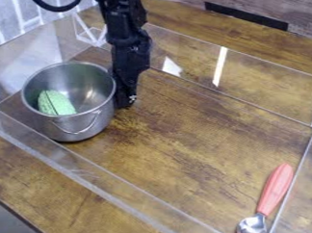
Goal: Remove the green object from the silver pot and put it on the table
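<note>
Steel walls of the silver pot [69, 99] hold the green object [56, 104], lying low against its left inner side, long axis running diagonally. Just right of the rim, outside it, the gripper [125, 100] hangs over the worktop [197, 139], jaws closed on nothing.

Green object [57, 103] partly hidden by near wall of silver pot [72, 99]; full shape not seen. Fingertips of gripper [126, 100] too dark, small to be told apart. Arm cut off by top edge. Spoon [266, 209] bowl clipped by bottom edge.
</note>
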You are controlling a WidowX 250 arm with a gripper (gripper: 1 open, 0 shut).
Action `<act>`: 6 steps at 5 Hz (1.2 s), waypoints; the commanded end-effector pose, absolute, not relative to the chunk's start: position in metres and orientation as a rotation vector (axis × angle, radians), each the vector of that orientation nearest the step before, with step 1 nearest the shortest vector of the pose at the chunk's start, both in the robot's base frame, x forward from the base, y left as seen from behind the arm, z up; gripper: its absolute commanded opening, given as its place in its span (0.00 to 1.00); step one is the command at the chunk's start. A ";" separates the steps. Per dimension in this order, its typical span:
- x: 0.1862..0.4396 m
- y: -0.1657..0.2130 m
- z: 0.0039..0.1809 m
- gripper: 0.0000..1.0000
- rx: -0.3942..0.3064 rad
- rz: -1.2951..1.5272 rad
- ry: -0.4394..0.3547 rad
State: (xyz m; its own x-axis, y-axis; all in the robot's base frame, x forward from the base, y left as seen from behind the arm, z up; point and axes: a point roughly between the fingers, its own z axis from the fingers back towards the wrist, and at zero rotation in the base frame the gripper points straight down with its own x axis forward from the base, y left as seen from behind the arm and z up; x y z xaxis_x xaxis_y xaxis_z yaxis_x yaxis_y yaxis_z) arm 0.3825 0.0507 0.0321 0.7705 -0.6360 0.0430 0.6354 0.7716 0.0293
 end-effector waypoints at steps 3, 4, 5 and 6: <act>0.398 0.030 0.111 0.00 0.100 -0.722 -0.104; 0.386 0.035 0.125 0.00 0.124 -0.754 -0.107; 0.373 0.035 0.140 0.00 0.145 -0.788 -0.098; 0.364 0.031 0.148 0.00 0.171 -0.761 -0.099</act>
State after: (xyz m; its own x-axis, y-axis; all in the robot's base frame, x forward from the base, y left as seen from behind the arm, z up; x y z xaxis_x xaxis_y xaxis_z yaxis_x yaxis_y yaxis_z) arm 0.3620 0.0355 0.1171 0.7280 -0.6850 -0.0284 0.6824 0.7199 0.1270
